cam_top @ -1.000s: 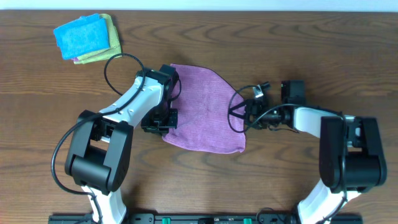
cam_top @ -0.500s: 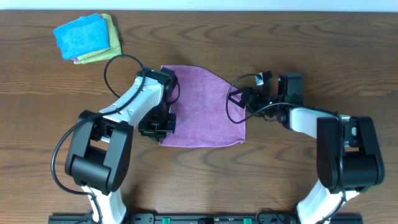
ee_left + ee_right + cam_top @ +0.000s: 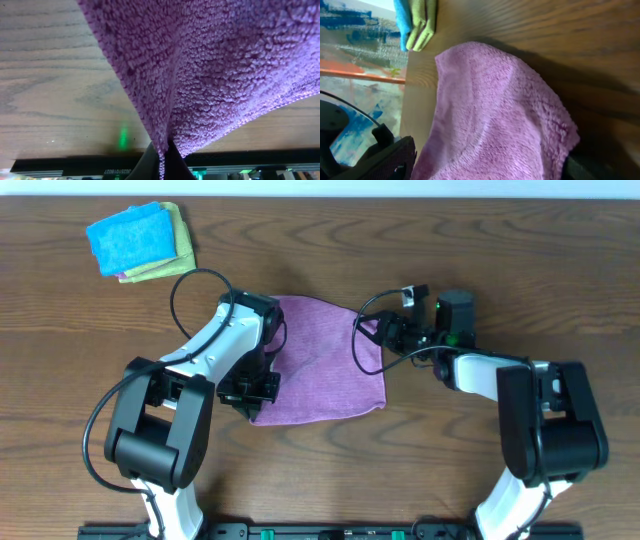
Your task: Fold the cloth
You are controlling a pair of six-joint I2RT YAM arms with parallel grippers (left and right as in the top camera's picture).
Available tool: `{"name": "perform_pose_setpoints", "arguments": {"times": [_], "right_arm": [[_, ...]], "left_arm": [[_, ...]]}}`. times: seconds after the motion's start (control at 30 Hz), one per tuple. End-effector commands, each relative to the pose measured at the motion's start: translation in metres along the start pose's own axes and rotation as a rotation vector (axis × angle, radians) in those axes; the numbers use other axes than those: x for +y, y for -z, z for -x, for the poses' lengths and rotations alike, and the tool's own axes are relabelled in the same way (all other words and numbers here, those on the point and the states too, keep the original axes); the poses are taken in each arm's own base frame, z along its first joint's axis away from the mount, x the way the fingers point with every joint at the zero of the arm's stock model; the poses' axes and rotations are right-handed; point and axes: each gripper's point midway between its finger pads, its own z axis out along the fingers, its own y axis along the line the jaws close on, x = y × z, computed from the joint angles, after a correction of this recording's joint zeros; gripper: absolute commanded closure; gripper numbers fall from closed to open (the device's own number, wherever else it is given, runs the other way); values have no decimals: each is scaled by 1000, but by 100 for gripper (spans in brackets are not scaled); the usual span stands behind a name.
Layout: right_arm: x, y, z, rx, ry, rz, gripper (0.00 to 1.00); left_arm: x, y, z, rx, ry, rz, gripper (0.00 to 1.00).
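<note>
Left arm bent at the elbow, wrist turned inward — left gripper clamped on the cloth edge | Right arm stretched low, right gripper pinching its opposite corner

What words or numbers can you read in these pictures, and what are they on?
Rail: white printed characters, a long number too small and blurred to read in full.
Cloth: no writing.
Stack of folded cloths: no writing.
Nothing else shows any text.
</note>
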Motion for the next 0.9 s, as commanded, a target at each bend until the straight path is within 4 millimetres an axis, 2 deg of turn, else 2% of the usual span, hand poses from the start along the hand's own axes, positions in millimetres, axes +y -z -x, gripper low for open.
{"name": "perform_pose_setpoints", "arguments": {"times": [0.0, 0.43, 0.67, 0.87], "right_arm": [[-3, -4, -1, -5, -21, -4, 16], [-4, -2, 27, -132, 49, -42, 16], [-8, 3, 45, -202, 66, -73, 16], [4, 2, 38, -145, 74, -3, 20]], "left_arm": [[0, 5, -2, -6, -35, 0, 94], [7, 6, -14, 42, -67, 39, 94], [0, 5, -19, 56, -93, 55, 94], [-3, 5, -9, 12, -56, 50, 94]]}}
